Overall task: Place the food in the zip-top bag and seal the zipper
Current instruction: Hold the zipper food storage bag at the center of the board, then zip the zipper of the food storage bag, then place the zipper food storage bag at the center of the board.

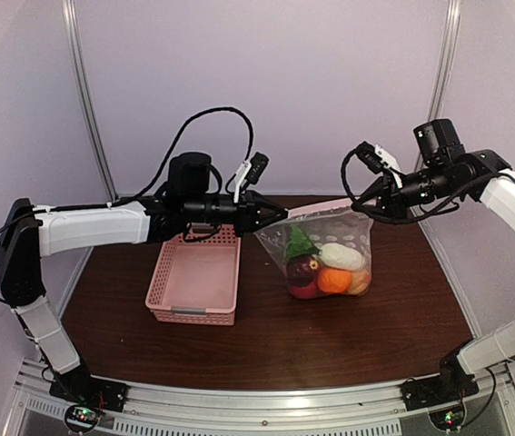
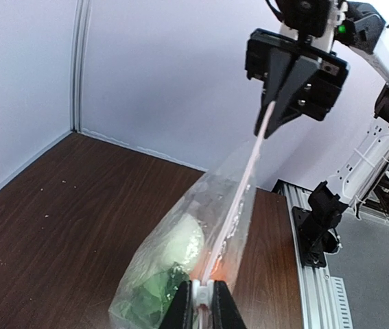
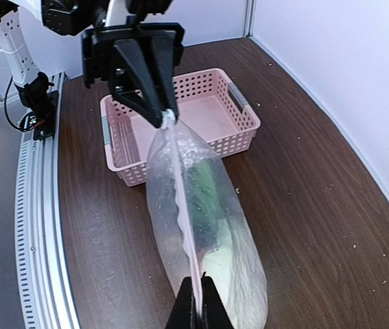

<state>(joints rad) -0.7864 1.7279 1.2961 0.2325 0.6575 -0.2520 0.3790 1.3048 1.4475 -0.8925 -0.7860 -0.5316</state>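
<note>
Nearest the overhead camera, both arm bases sit on the metal rail at 6 o'clock, at the near edge of the dark wooden table. The left arm rises from its base, bends, and stretches level toward 3 o'clock. The right arm climbs higher, bends, and reaches back toward 9 o'clock, angled slightly down. The two arms face each other a bag's width apart above the middle of the table.

A pink basket stands under the left arm's wrist, just beside the bag at its 9 o'clock, and nothing shows in it. The clear dotted bag hangs at 6 o'clock from the fingers. Its bottom appears to rest on the table.

The food is all low inside the bag: a white radish with green leaves, with maroon, red, orange and yellow round pieces under it.

The left gripper is clamped on the 9 o'clock end of the zipper, fingers pressed together, with a small white tab between them. The right gripper pinches the 3 o'clock end, its fingers likewise tight on the strip. Between them the zipper runs taut and straight. Whether it is sealed along its whole length cannot be told.
</note>
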